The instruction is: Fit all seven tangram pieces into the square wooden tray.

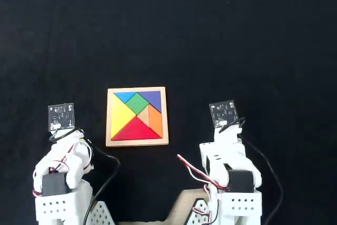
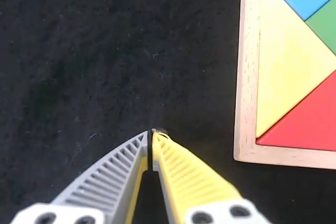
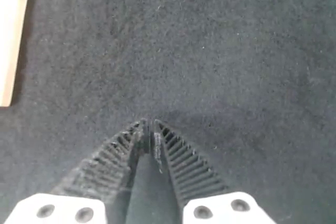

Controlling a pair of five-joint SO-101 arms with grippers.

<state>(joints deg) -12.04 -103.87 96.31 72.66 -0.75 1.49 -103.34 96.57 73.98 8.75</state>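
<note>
Now, the left gripper sits pinched together with nothing between its fingers, low over the black cloth, just beside the left edge of the square wooden tray. Between the two arms, the tray holds seven tangram pieces lying flush, with the yellow triangle nearest that gripper. Right of the tray and a little apart from it, the right gripper is likewise closed and empty.

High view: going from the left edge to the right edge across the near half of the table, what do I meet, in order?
Left arm → square wooden tray, filled with coloured pieces → right arm.
</note>
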